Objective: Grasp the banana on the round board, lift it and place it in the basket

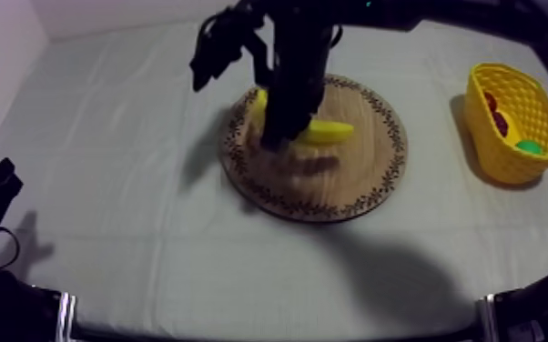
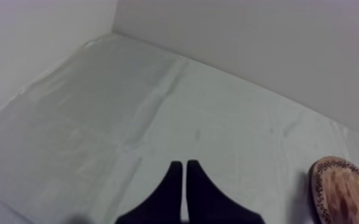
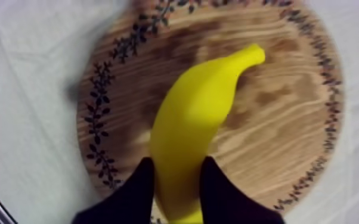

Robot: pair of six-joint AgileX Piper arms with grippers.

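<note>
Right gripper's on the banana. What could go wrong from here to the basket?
1. The right gripper is shut on the banana around its middle, both ends jutting out over the wooden board; it may swing or slip when carried.
2. The yellow basket already holds a small red fruit and something green, so the banana might catch on the rim.

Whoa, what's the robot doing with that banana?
The right gripper is shut on the banana over the wooden board. The banana is lifted off the board. The yellow basket sits at the table's right side with some toy fruit inside. The left gripper rests shut over the cloth, holding nothing.
</note>
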